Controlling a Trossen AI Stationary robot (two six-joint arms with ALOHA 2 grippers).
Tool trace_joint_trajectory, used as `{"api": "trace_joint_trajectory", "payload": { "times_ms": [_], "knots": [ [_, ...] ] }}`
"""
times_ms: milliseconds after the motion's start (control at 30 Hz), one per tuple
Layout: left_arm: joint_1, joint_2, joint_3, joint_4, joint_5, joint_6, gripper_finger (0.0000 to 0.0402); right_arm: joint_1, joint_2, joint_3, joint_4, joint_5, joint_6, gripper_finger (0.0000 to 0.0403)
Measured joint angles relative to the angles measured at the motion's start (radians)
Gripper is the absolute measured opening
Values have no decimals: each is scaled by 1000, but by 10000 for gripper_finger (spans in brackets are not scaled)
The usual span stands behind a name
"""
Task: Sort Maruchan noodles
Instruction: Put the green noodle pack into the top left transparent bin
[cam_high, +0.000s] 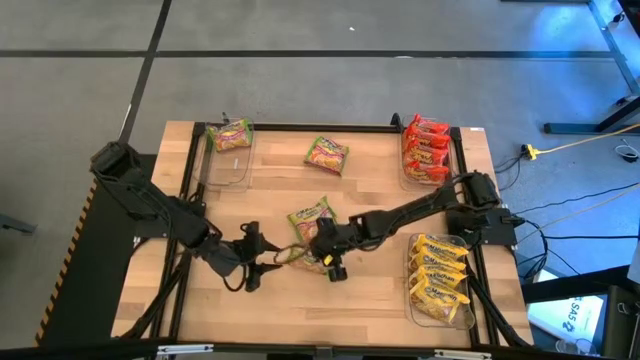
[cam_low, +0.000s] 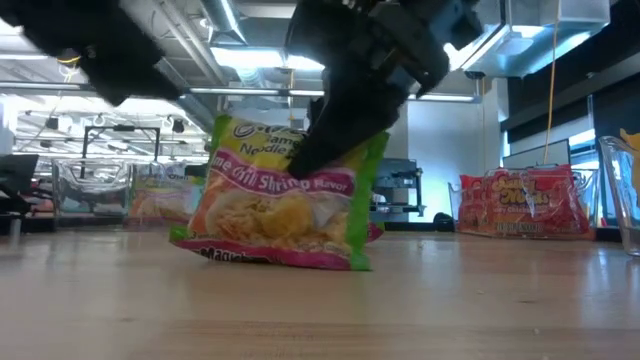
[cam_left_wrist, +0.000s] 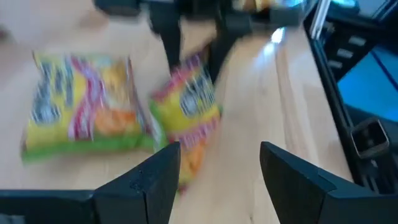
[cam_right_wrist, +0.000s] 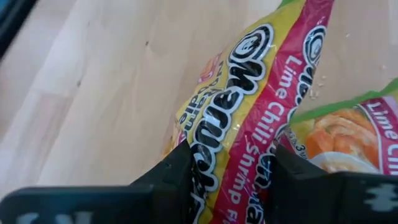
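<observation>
At the centre of the high view, the right gripper (cam_high: 322, 250) has its jaws clamped on one edge of a green-pink packet (cam_right_wrist: 261, 118). It could slip or drag the neighbouring packet (cam_high: 310, 213). The left gripper (cam_high: 262, 262) moves nearby with its jaws half open.

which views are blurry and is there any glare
Left wrist view: motion-blurred, both green-pink packets smeared, print unreadable. Right wrist view: sharp, held packet reads "Lime Chili Shrimp". Low view: bright ceiling lights, right gripper a dark silhouette. High view: blue glare at the top right corner.
</observation>
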Motion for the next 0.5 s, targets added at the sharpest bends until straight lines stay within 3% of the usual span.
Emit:
{"api": "trace_joint_trajectory", "payload": {
  "times_ms": [133,267,500],
  "knots": [
    [40,9,0,101,-4,137,214,31,-2,0,-11,81,-19,110],
    [104,23,0,147,30,231,214,36,-2,0,-8,95,-25,110],
    [224,49,2,236,168,369,214,36,-2,0,-7,112,-21,110]
  ]
}}
